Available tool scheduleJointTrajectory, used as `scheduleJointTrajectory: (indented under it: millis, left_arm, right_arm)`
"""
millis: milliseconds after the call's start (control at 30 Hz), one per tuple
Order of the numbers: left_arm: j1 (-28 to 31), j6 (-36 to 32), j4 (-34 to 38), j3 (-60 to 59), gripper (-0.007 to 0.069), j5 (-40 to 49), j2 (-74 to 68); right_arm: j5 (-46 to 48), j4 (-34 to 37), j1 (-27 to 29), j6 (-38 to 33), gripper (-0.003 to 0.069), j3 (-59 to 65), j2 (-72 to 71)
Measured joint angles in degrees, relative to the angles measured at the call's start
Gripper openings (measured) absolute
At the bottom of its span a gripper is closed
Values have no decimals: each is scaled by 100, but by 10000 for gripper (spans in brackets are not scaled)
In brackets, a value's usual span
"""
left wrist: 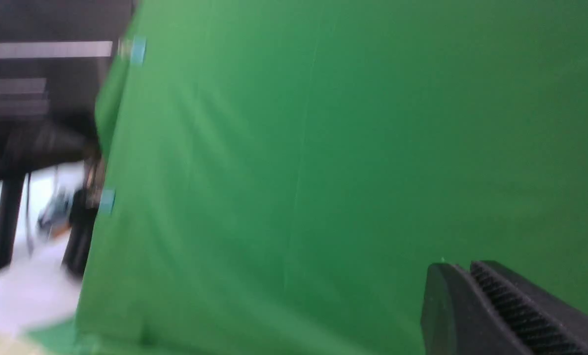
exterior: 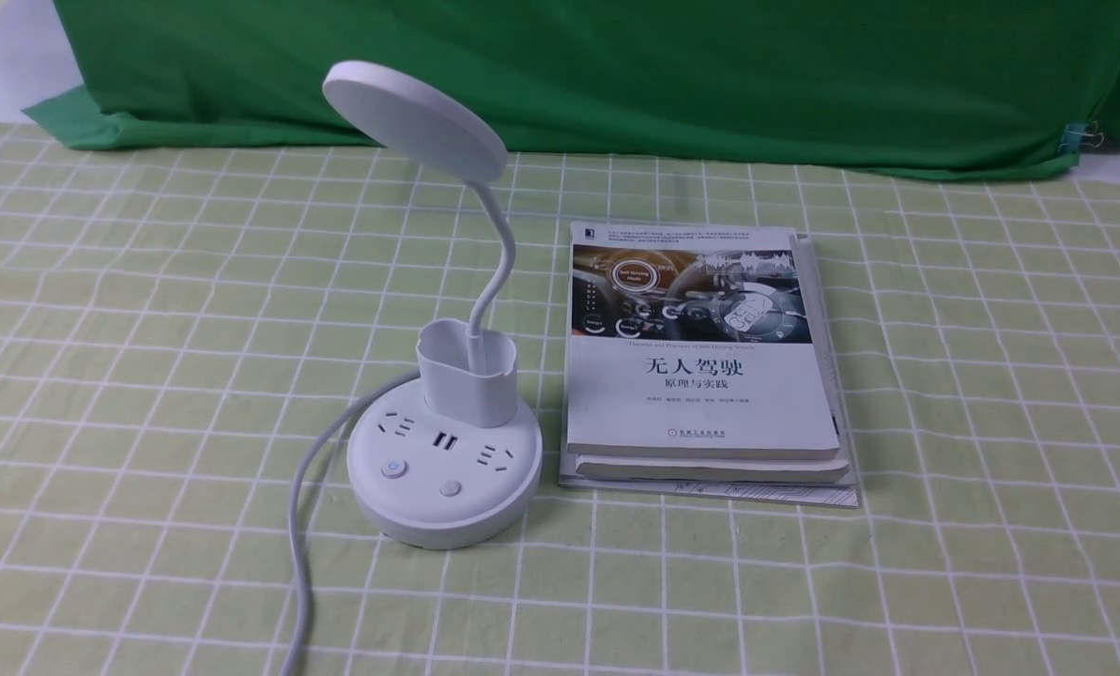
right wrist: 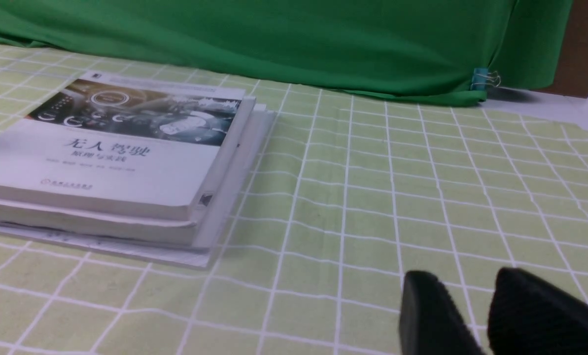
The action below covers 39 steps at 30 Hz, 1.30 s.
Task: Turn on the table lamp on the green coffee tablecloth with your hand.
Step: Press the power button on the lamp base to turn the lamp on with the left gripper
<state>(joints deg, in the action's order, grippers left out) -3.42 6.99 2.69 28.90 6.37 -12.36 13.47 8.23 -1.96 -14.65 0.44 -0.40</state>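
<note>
The white table lamp (exterior: 444,479) stands left of centre on the green coffee tablecloth (exterior: 146,376) in the front view. Its flat disc head (exterior: 415,120) leans up to the left on a thin neck above the cup holder (exterior: 467,371). Two buttons (exterior: 393,468) sit on the front of the round base, and the white cord (exterior: 301,526) runs off toward the near edge. Neither gripper shows in the front view. My left gripper (left wrist: 464,268) is shut and empty, facing the backdrop. My right gripper (right wrist: 466,281) hangs low over the tablecloth (right wrist: 372,197) with a narrow gap between its fingers, empty.
A stack of books (exterior: 700,357) lies just right of the lamp, and shows in the right wrist view (right wrist: 111,158). The plain dark green backdrop cloth (exterior: 616,75) hangs along the far edge, held by a clip (exterior: 1081,139). The left wrist view is blurred.
</note>
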Motion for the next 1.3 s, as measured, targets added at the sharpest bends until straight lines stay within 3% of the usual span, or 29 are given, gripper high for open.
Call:
scheduleJointTrajectory:
  millis: [100, 367, 600, 1300]
  left_arm:
    - [0, -1, 0, 324, 19, 667, -554]
    - [0, -319, -588, 361, 19, 1460, -1421]
    - [0, -399, -482, 361, 19, 1959, -1866]
    - [0, -406, -121, 366, 19, 2198, -3305]
  right_arm:
    - [0, 0, 0, 0, 245, 0, 0]
    - [0, 0, 0, 0, 245, 0, 0]
    - [0, 0, 0, 0, 245, 0, 0]
    - [0, 0, 0, 0, 245, 0, 0]
